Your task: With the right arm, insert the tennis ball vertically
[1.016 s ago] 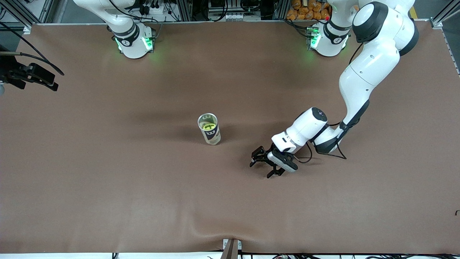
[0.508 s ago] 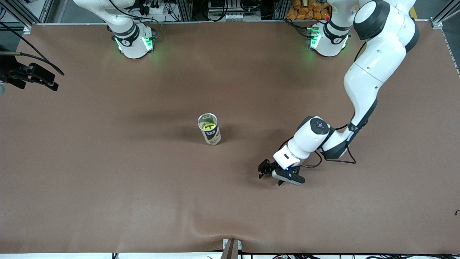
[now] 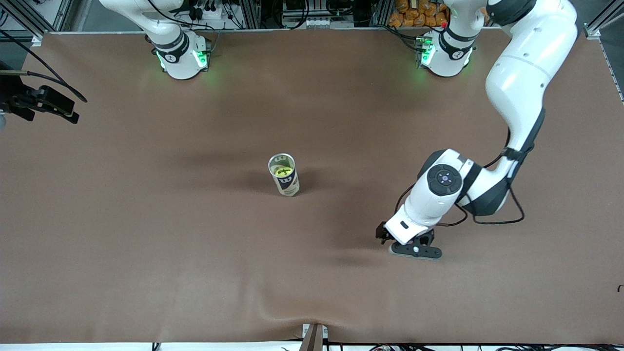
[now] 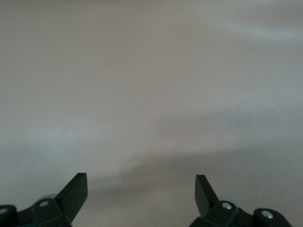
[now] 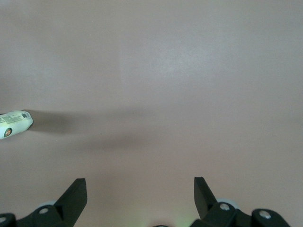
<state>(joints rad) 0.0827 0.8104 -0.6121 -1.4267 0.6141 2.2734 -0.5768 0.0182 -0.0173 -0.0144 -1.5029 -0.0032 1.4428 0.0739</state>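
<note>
- My left hand (image 3: pixel 407 242), fingers spread wide and empty, has drawn away from the can (image 3: pixel 283 174) to the side.
- Tennis ball (image 3: pixel 283 171) sits inside the upright can at mid-counter: insertion looks done.
- My right hand (image 5: pixel 140 201), wide and empty, waits over open brown counter.

The left gripper (image 4: pixel 141 189) hangs over bare brown bench (image 4: pixel 151 85). Its jaws stand wide apart, holding nothing.
</note>
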